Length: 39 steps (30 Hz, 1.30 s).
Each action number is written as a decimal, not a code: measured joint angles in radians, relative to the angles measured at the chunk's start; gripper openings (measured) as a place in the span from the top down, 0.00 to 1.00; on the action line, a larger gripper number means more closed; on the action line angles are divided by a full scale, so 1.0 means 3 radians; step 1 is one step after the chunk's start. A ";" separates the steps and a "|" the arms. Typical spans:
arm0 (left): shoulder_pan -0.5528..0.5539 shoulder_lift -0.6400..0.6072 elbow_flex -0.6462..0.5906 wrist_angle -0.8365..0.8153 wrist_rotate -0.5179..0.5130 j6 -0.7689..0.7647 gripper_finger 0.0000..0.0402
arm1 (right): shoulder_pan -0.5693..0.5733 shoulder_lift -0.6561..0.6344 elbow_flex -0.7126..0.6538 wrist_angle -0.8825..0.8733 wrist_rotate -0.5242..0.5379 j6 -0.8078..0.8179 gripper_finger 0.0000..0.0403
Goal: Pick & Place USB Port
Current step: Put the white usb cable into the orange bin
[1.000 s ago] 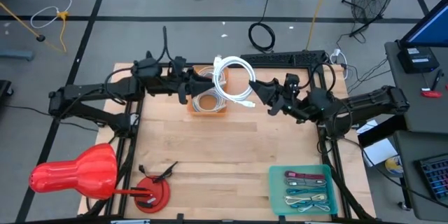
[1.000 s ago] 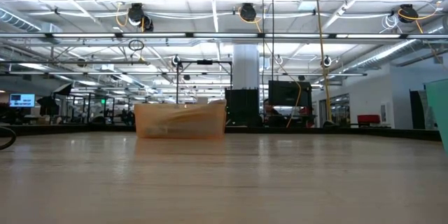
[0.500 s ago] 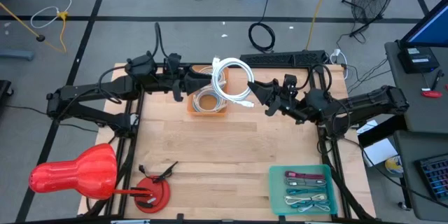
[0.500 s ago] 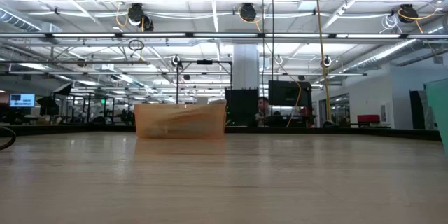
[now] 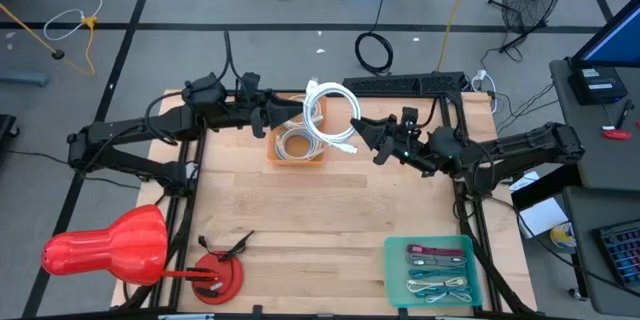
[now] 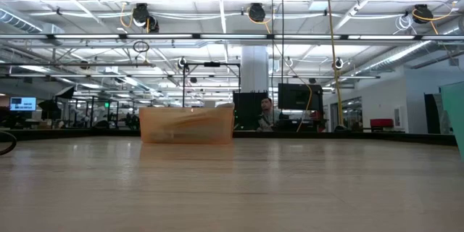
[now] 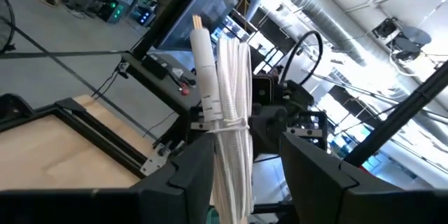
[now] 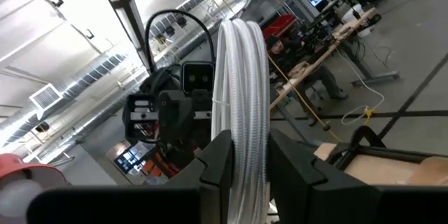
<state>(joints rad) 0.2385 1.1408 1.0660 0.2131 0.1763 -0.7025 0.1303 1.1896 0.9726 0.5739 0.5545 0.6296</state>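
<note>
- White cable (image 5: 330,120): a bundled coil, tied near one end, held up in the air over the far edge of the table (image 5: 330,220), just beside and partly above the orange bin (image 5: 296,146).
- Probably light and floppy; loops likely to sag and swing if gripped at one end only.
- Sheath looks braided, though possibly slippery under narrow pads.
- Best hold, by judgement: across the whole bundle near the tie, where the strands stay packed.
- Right gripper (image 8: 241,171): clamped on the bundle, strands running straight up between the two fingers (image 8: 213,164), pads pressing both flanks.
- Left gripper (image 7: 245,168): bundle also lying between its fingers (image 7: 192,175), near the wrap, with the connector end sticking out past the fingertips.
- Left jaws stand wider than the bundle on at least one side; cannot tell whether gripping or merely straddling.
- Seen from above, grippers face each other with the coil spanning between them, left (image 5: 272,115) at the bin side, right (image 5: 372,135) on the other.
- A second coil (image 5: 293,144) rests inside the bin.
- Teal tray (image 5: 400,280) with other cables sits well apart at the near right corner.
- Risk: a loop snagging on the bin rim during any move.
</note>
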 joint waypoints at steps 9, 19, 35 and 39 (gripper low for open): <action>0.0015 0.0052 0.0005 -0.0010 0.0012 -0.0003 0.59 | -0.0001 0.0002 0.0000 -0.0024 0.0002 0.0018 0.85; 0.0012 0.0279 0.0013 0.0077 0.0125 -0.0036 0.65 | -0.0041 0.0031 -0.0005 -0.0074 -0.0032 0.0134 0.85; -0.0457 0.0217 0.0005 0.0082 -0.0598 -0.0321 0.90 | -0.0344 0.0021 -0.0004 -0.0098 -0.0311 0.0096 0.84; -0.0807 0.0209 0.0005 0.0242 -0.1220 -0.0446 0.90 | -0.0427 -0.0006 -0.0003 -0.0058 -0.0468 -0.0007 0.81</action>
<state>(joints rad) -0.0036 1.2036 1.0676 0.2856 -0.1898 -0.8364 0.0021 1.1877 0.9718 0.5564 0.4141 0.6273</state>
